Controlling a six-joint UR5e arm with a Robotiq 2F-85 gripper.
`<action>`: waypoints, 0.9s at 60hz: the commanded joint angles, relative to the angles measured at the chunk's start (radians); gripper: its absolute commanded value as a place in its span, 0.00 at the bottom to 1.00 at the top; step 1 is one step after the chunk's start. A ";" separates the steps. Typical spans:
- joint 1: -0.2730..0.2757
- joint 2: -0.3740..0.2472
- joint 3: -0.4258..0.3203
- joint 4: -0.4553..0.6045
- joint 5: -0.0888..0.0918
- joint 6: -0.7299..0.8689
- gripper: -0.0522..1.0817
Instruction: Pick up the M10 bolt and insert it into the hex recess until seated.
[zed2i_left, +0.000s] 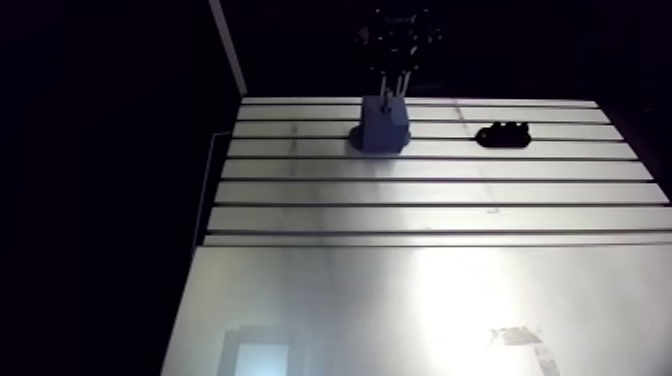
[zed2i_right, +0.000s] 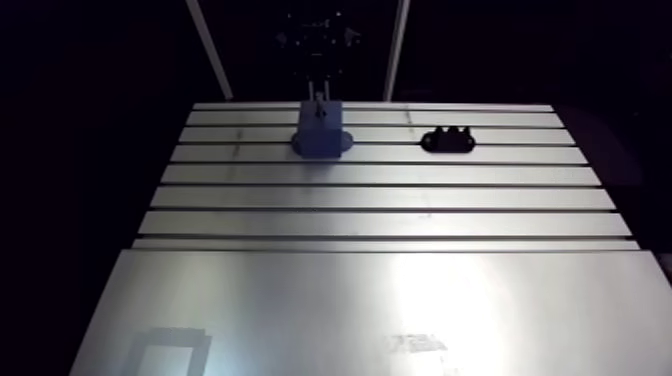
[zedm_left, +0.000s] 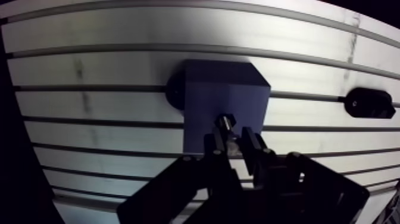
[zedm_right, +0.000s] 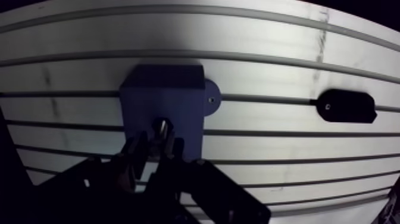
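Observed slotted aluminium worktop (zed2i_right: 380, 200), grooved left to right over far half, plain sheet over near half. Found on far rows: blue block (zed2i_left: 383, 125), left of centre; small black lobed piece (zed2i_left: 503, 134) to its right, well apart.

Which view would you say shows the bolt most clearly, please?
The wrist view: the bolt shows large, held in the gripper over the blue block. The arm view shows it too small to make out.
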 joint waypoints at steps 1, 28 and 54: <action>0.001 0.001 0.001 0.000 0.000 0.000 0.75; 0.001 0.012 0.004 0.000 0.000 0.000 0.75; 0.001 0.011 -0.002 0.000 0.000 0.000 0.75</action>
